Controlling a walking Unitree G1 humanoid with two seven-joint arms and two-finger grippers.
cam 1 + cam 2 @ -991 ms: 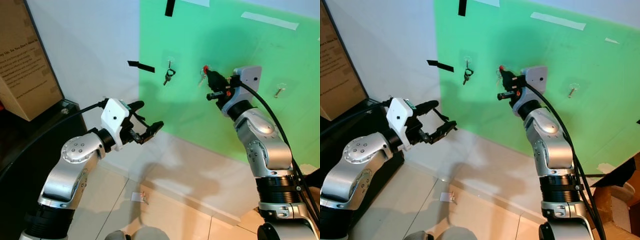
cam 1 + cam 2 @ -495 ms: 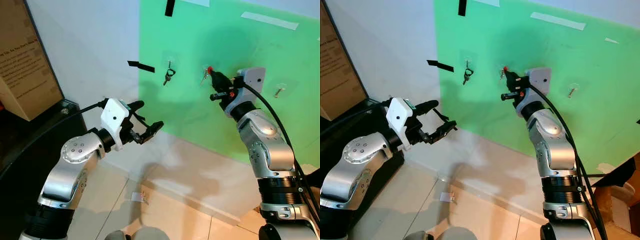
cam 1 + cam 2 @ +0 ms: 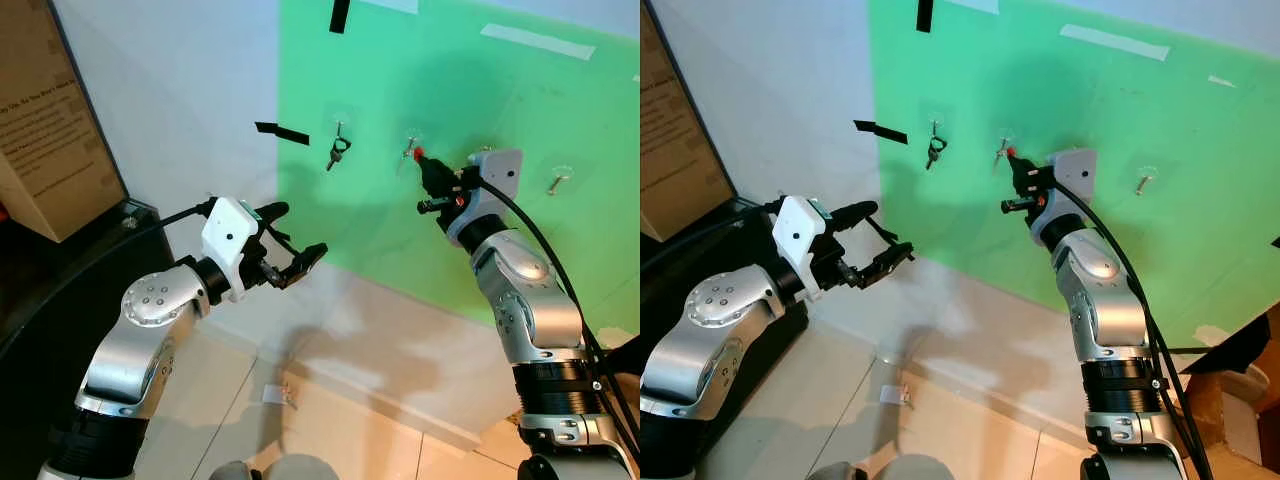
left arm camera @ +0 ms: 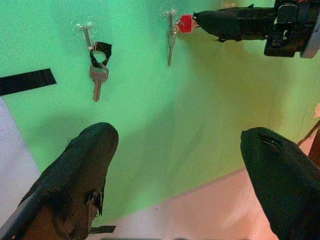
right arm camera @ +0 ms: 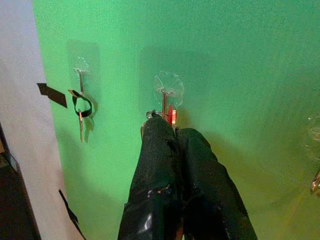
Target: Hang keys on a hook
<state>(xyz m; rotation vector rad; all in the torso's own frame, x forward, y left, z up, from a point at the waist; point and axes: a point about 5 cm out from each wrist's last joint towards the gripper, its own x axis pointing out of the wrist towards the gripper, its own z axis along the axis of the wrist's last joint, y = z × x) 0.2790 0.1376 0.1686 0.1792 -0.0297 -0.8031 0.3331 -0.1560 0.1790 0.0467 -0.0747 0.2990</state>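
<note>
On the green wall panel [image 3: 420, 230] are four clear hooks. The second hook [image 5: 168, 89] from the left carries a silver key [image 4: 171, 47] with a red tag [image 4: 185, 23]. My right gripper [image 3: 421, 160] is raised to this hook, its fingers [image 5: 165, 165] shut on the red tag right below the hook. Another key on a black strap [image 3: 337, 152] hangs from the left hook [image 4: 82, 27]. My left gripper [image 3: 297, 232] is held open in mid-air, lower and to the left, away from the wall, with nothing between its fingers [image 4: 85, 165].
The right hook [image 3: 558, 183] is empty. Black tape strips [image 3: 281, 132] mark the wall. A brown printed box stands on dark furniture [image 3: 40, 290] at the left. Tiled floor [image 3: 330, 430] lies below.
My right gripper has shifted slightly right and down with the red tag, staying at the second hook from the left. The left arm has not moved.
</note>
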